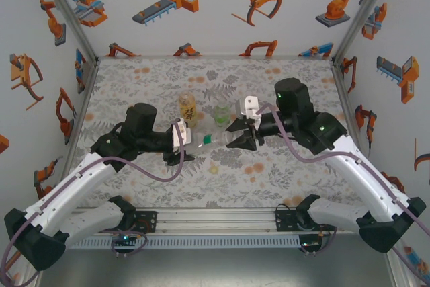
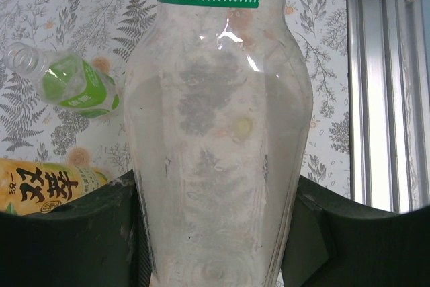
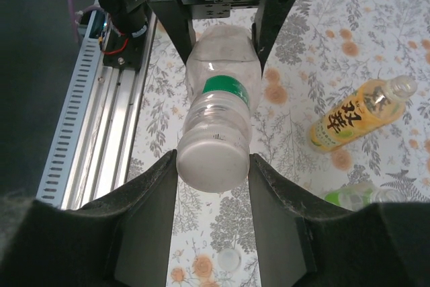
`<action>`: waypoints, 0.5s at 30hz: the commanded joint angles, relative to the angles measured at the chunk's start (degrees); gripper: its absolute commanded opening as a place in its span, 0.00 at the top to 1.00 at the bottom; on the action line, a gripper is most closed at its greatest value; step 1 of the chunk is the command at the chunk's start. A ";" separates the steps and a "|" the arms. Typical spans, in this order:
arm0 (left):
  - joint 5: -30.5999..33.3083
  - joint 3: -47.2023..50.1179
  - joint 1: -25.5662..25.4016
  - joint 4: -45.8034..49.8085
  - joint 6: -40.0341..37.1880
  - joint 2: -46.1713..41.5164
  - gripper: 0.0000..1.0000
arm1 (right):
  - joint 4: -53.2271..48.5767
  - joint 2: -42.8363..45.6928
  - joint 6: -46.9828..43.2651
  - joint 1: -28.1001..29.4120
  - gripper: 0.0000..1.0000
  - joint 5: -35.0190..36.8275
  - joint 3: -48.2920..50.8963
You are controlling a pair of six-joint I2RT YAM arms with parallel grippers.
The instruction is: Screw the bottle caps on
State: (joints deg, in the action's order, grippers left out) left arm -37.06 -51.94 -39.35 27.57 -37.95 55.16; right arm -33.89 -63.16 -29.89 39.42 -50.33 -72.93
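The slim clear bottle (image 1: 209,140) with a green label (image 3: 225,89) hangs tilted above the table between both grippers. My left gripper (image 1: 183,142) is shut on its wide body (image 2: 215,132), one dark finger (image 2: 74,233) on each side. My right gripper (image 3: 213,166) is shut on the whitish cap (image 3: 213,162) at the bottle's other end. The amber bottle (image 1: 187,107) with a yellow label stands behind, its neck uncapped (image 3: 398,87). The squat green-tinted bottle (image 1: 222,115) stands beside it, also with an open neck (image 2: 23,58). A loose pale cap (image 1: 213,169) lies on the table below the held bottle (image 3: 230,258).
The floral table cover (image 1: 154,78) stretches behind and to both sides. An aluminium rail (image 1: 215,220) runs along the near edge, close to the held bottle in the wrist views (image 2: 383,99). Printed walls (image 1: 215,5) close in the back and sides.
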 commanded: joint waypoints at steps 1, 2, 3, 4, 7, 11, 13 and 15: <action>-1.48 -0.18 -0.19 0.40 -1.24 0.14 1.00 | -0.31 -0.20 -1.80 0.97 0.97 0.68 -1.51; -1.67 -0.17 -0.14 0.41 -1.26 0.21 1.00 | -0.37 -0.39 -1.80 1.16 0.97 1.15 -1.65; -1.67 -0.23 -0.19 0.45 -1.24 0.23 1.00 | -0.17 -0.45 -1.75 1.35 0.98 1.52 -1.69; -1.68 -0.26 -0.19 0.46 -1.29 0.28 1.00 | 0.02 -0.43 -1.72 1.49 0.98 1.76 -1.69; -1.63 -0.49 -0.17 0.79 -1.50 0.53 1.00 | 0.40 -0.41 -1.69 1.62 0.99 2.12 -1.69; -1.78 -0.62 -0.20 0.98 -1.56 0.58 1.00 | 0.34 -0.65 -1.75 1.71 1.00 2.34 -2.22; -1.86 -0.62 -0.19 1.04 -1.53 0.60 1.00 | 0.38 -0.82 -1.75 1.76 1.00 2.34 -2.47; -1.84 -0.60 -0.16 1.16 -1.60 0.72 1.00 | 0.19 -0.91 -1.92 1.80 1.00 2.25 -2.66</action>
State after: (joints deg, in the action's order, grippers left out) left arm -37.12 -51.94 -39.35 27.94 -38.15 55.75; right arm -33.89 -63.96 -30.57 40.71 -48.12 -73.54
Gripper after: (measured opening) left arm 0.563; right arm 0.431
